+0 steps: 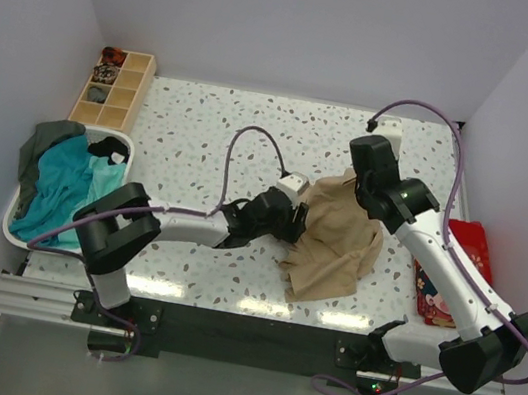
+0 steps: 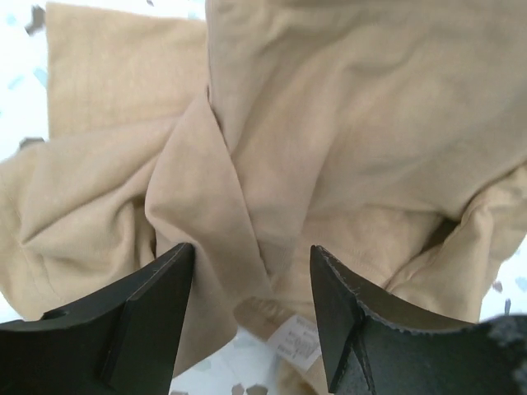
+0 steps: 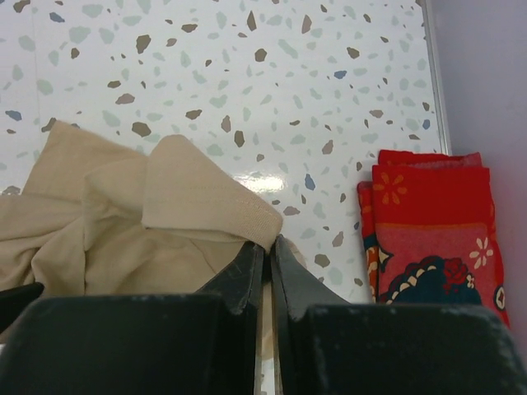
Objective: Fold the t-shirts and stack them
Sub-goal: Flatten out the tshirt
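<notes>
A sandy-beige t-shirt [image 1: 338,242] lies crumpled on the speckled table, right of centre. My right gripper [image 1: 355,184] is shut on its upper edge; in the right wrist view [image 3: 267,243] the jaws pinch a hemmed edge of the beige t-shirt [image 3: 123,222]. My left gripper [image 1: 297,225] is at the shirt's left side. In its wrist view [image 2: 251,251] it stands open over a raised fold of the beige t-shirt [image 2: 329,123], with a white care label below. A teal t-shirt [image 1: 69,180] and a dark grey-green t-shirt [image 1: 44,146] lie in the basket.
A white plastic basket [image 1: 123,143] sits at the table's left edge. A wooden compartment box [image 1: 115,88] stands at the back left. A folded red patterned cloth [image 1: 455,265] [image 3: 432,239] lies by the right wall, close to the right arm.
</notes>
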Controlling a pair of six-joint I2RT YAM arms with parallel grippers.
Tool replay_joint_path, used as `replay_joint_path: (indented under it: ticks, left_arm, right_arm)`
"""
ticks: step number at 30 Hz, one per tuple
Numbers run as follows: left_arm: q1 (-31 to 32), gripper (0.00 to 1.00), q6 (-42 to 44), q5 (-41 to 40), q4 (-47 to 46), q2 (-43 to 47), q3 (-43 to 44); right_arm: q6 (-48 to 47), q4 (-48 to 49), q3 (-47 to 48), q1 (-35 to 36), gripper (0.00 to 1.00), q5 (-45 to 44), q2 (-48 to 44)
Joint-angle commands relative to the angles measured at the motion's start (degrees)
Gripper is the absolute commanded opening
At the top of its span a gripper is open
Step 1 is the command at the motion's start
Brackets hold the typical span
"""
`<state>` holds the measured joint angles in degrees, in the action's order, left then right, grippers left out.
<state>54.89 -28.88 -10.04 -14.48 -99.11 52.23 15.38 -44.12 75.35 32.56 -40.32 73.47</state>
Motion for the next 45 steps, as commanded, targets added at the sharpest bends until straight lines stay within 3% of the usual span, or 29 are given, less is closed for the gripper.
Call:
replay_joint_path:
  ticks: [1, 8, 13, 20, 25, 34, 41, 42, 43, 45]
  left_arm:
    - [1.53, 0.64, 2.43, -9.02, -0.73, -2.83, 4.19]
    - [3.11, 0.58, 2.34, -13.24, 3.84, -9.52, 8.77]
    - [3.29, 0.45, 1.73, -17.81, 5.6, -9.35, 7.98]
    - [3.29, 0.56, 3.39, -20.19, 6.31, -4.78, 6.66]
    - [3.29, 0.54, 3.92, -19.84, 6.13, -4.6, 6.22]
    - [3.29, 0.22, 3.48, -19.66, 5.34, -5.22, 5.43]
    - [3.11, 0.18, 4.98, -21.77, 6.48, -3.64, 4.99]
    - [3.03, 0.2, 4.98, -22.64, 7.18, -3.37, 5.42]
    - [2.94, 0.28, 5.06, -23.09, 7.79, -3.2, 5.69]
    - [2.85, 0.3, 4.98, -23.88, 9.47, -2.58, 5.69]
  right_arm:
    - [0.8, 1.49, -0.73, -0.3, 0.04, 0.5, -0.79]
    - [0.62, 1.58, -1.08, -0.39, 0.06, -0.2, -1.4]
    - [0.36, 1.32, -1.44, -0.39, 0.06, -1.34, -2.28]
    - [-0.08, 0.88, -1.79, -1.0, 0.05, -2.84, -3.16]
    - [-0.08, 0.96, -1.79, -1.27, 0.05, -2.31, -3.16]
    - [-0.52, 0.88, -2.05, -1.79, 0.06, -1.96, -3.33]
    - [-0.44, -0.09, -2.05, -3.46, 0.01, -4.15, -3.6]
    - [-0.43, -0.53, -1.96, -3.55, 0.01, -4.59, -3.69]
    - [-0.43, -0.7, -1.96, -3.9, 0.01, -5.12, -3.86]
    - [-0.52, -0.79, -1.96, -4.69, 0.01, -5.13, -4.3]
